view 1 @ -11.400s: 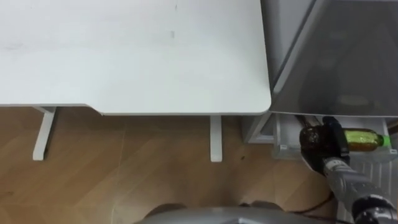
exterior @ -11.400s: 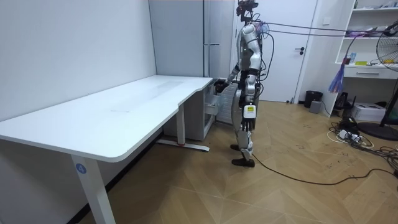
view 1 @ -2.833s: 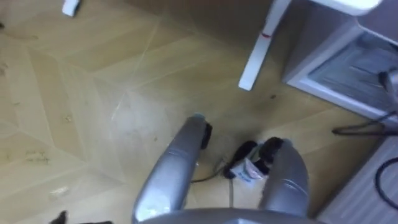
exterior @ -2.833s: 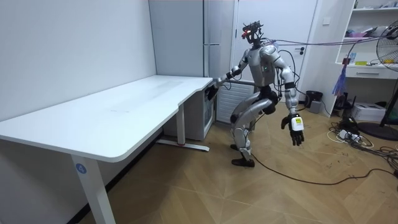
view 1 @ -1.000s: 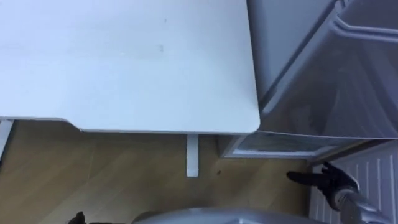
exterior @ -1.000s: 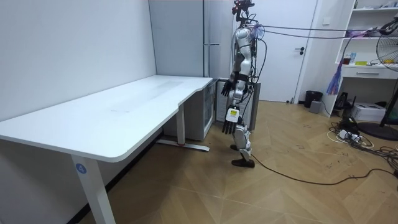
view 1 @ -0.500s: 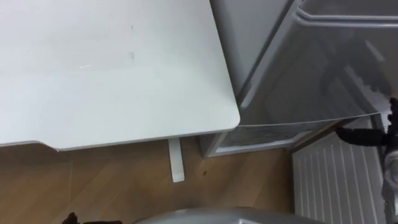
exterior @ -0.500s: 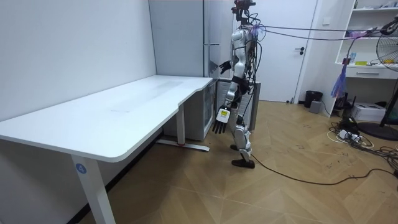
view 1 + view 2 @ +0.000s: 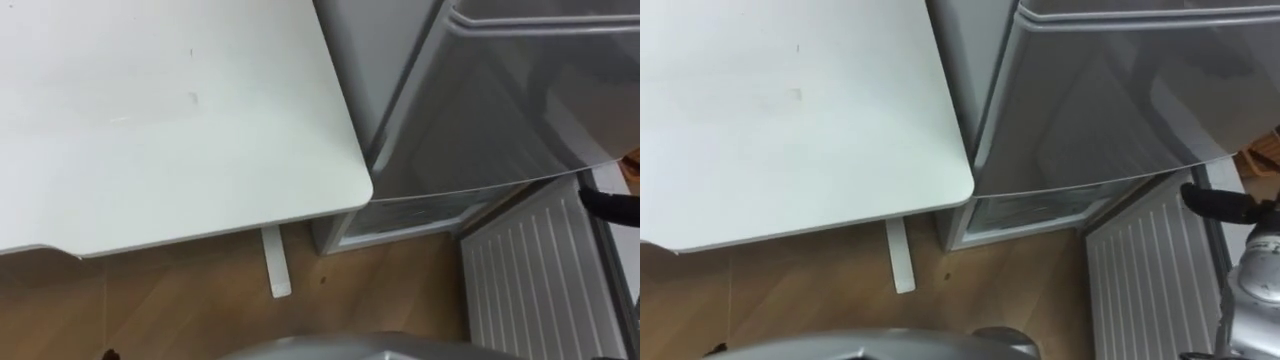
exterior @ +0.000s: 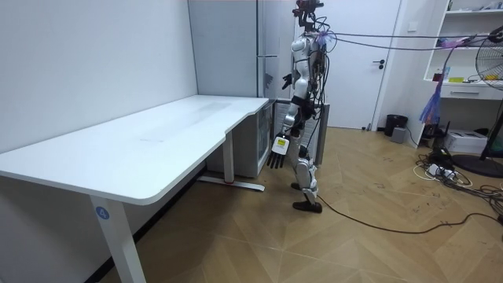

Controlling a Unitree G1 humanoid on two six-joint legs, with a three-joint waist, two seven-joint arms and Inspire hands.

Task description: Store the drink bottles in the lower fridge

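Presently I stand at the end of the white table, facing the fridge; its lower door is swung wide open on my right, ribbed white lining turned toward me, which is why the lower compartment lies exposed beneath the grey upper door. My right hand is raised beside the top outer corner of the lower door, fingers stretched out straight and holding nothing; whether they touch the door's edge I cannot tell. My left hand hangs low by my thigh, fingers loose and straight, likewise holding nothing.

Neither hand carries a drink and none stands on the table; I cannot make out a bottle behind the pale drawer front in the compartment, so where the drinks are I can only judge: inside, most likely, since the door is open and my hands are free. To my mind the step in hand is closing up; a flat hand at the door's far corner suits pushing rather than gripping.

The table's rounded corner sits just beside the fridge's side, and the table leg stands near the compartment's left corner; the door swings on my right, well apart from both. The wooden floor between leg and door leaves room, though my own body stands near the door's path and may need to give way.
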